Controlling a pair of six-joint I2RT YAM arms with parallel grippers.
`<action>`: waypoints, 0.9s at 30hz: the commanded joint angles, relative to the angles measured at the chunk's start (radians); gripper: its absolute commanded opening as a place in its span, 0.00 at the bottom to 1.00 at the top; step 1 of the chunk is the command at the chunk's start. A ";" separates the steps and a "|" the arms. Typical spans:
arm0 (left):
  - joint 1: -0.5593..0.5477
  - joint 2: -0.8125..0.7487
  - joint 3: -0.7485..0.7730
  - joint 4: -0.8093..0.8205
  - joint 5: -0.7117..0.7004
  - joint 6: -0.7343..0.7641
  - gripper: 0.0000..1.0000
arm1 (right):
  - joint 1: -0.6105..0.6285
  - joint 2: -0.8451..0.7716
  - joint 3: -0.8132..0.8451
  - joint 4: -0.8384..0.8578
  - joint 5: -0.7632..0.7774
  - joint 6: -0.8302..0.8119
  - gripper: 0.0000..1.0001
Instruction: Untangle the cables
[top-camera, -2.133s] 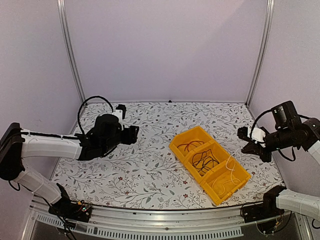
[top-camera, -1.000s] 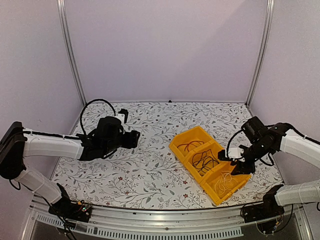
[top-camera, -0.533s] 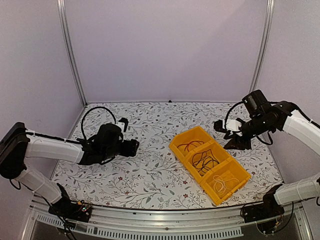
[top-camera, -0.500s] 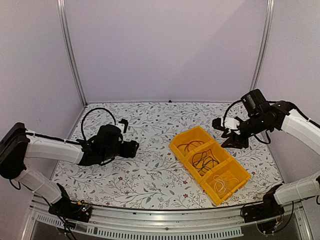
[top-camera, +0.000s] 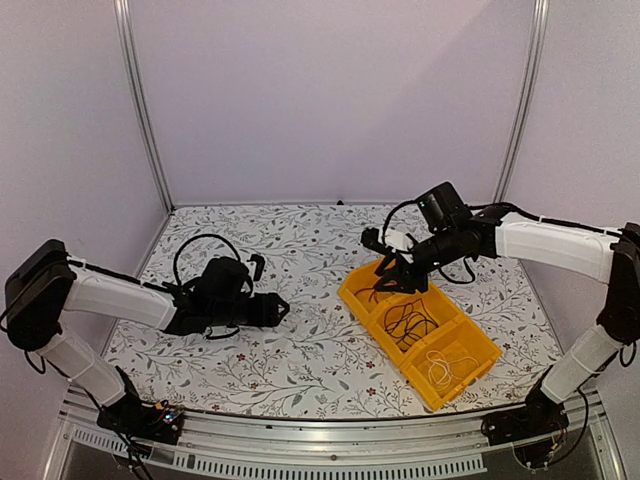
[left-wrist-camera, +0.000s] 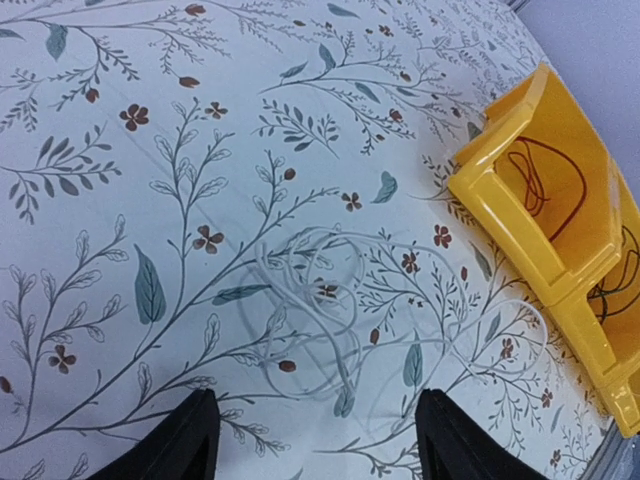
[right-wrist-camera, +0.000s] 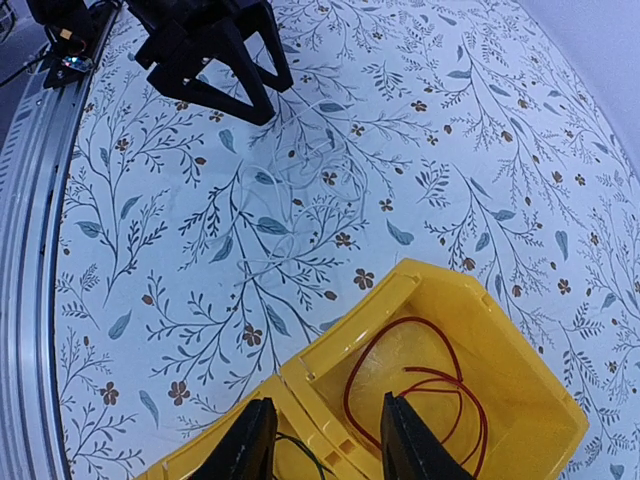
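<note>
A thin white cable (left-wrist-camera: 318, 305) lies in a loose tangle on the flowered table, straight ahead of my left gripper (left-wrist-camera: 320, 455). That gripper (top-camera: 274, 309) is open, empty and low over the table. My right gripper (top-camera: 386, 274) is open and empty above the far end of the yellow three-part bin (top-camera: 372, 330). The far compartment holds a red cable (right-wrist-camera: 440, 385), the middle one a black cable (top-camera: 410, 322), the near one a white cable (top-camera: 450, 365). In the right wrist view the loose white cable (right-wrist-camera: 290, 200) lies between the bin (right-wrist-camera: 350, 340) and the left gripper (right-wrist-camera: 215, 60).
The bin's far corner (left-wrist-camera: 510, 190) stands just right of the loose cable. The left arm's own black hose (top-camera: 205, 245) loops over the table at the back left. The metal front rail (right-wrist-camera: 30, 200) borders the table.
My right arm let the white cable down into the near compartment, then swung left to the bin's far end. My left gripper moved right and lower toward the loose cable.
</note>
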 joint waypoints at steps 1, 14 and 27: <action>-0.013 0.006 0.039 -0.014 0.007 -0.046 0.69 | 0.105 0.095 0.053 0.076 0.067 -0.039 0.39; -0.014 -0.123 0.030 -0.114 -0.143 -0.037 0.75 | 0.169 0.343 0.272 -0.121 0.035 0.189 0.45; -0.096 -0.110 -0.016 -0.013 -0.211 -0.110 0.75 | 0.190 0.559 0.429 -0.218 -0.013 0.307 0.49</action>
